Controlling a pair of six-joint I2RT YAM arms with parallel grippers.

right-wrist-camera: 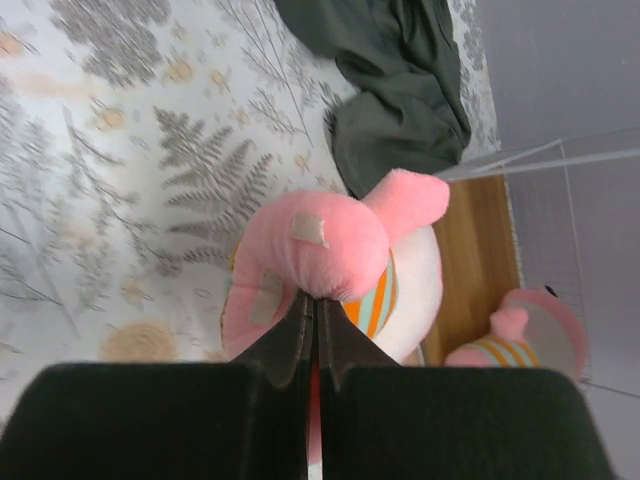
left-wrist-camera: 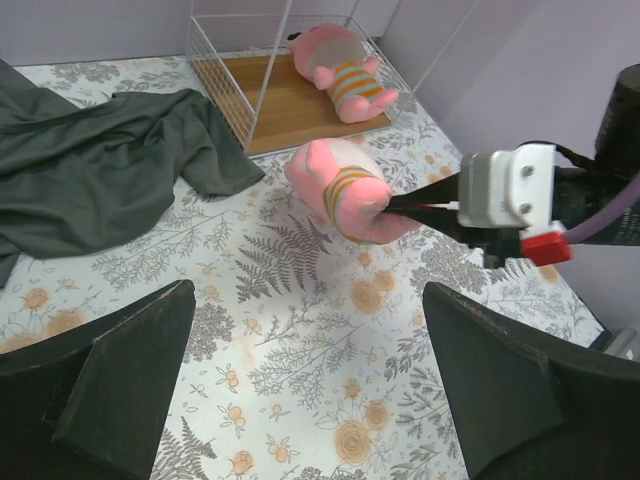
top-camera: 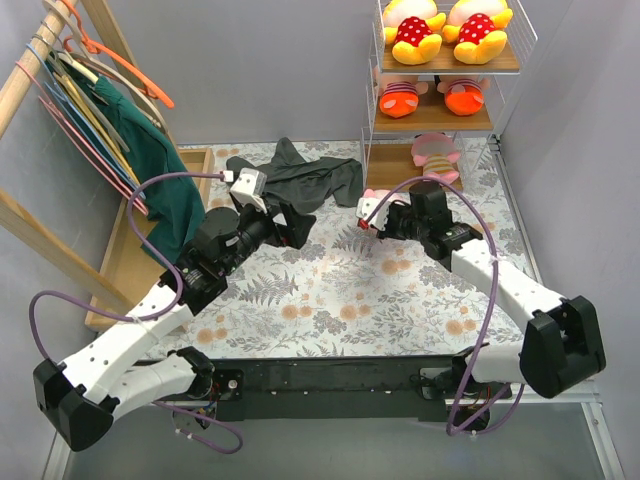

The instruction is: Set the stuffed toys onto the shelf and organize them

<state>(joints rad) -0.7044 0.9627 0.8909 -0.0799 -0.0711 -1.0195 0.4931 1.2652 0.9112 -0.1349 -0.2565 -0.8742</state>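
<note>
My right gripper (top-camera: pixel 372 212) is shut on a foot of a pink doll in a striped shirt (top-camera: pixel 377 195), holding it just in front of the shelf's (top-camera: pixel 450 66) bottom tier. The pinch shows in the right wrist view (right-wrist-camera: pixel 316 300) on the doll (right-wrist-camera: pixel 320 235), and in the left wrist view (left-wrist-camera: pixel 345 190). A second pink doll (top-camera: pixel 437 155) lies on the bottom board (left-wrist-camera: pixel 270 100). Two yellow dolls (top-camera: pixel 445 25) sit on the top board and two orange-red dolls (top-camera: pixel 430 97) on the middle one. My left gripper (top-camera: pixel 296 228) is open and empty over the mat (left-wrist-camera: pixel 320 400).
A dark grey garment (top-camera: pixel 310 178) lies on the floral mat behind my left gripper, also in the left wrist view (left-wrist-camera: pixel 100 160). A slanted wooden clothes rail with hangers (top-camera: pixel 70 60) and a wooden tray (top-camera: pixel 125 255) stand at the left. Grey walls close the back and right.
</note>
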